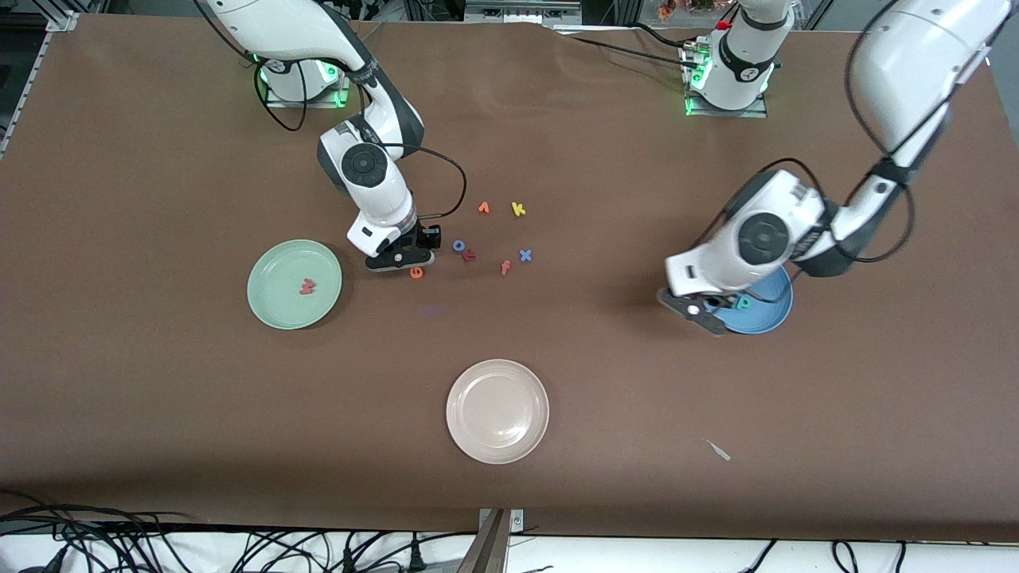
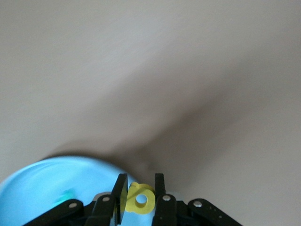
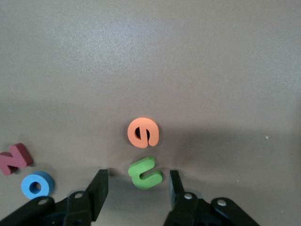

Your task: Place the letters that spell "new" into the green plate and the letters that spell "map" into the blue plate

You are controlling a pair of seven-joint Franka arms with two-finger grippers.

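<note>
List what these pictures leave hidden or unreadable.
- Blue "m": not visible in any view; the left arm covers much of the blue plate in the front view.
- Lime-green "n": hidden under the right gripper in the front view; seen only in the right wrist view.
- Yellow "a" in the left gripper: partly covered by its fingers.

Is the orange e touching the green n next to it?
Apart. The right wrist view shows a thin strip of brown table between the orange e and the green n.
</note>
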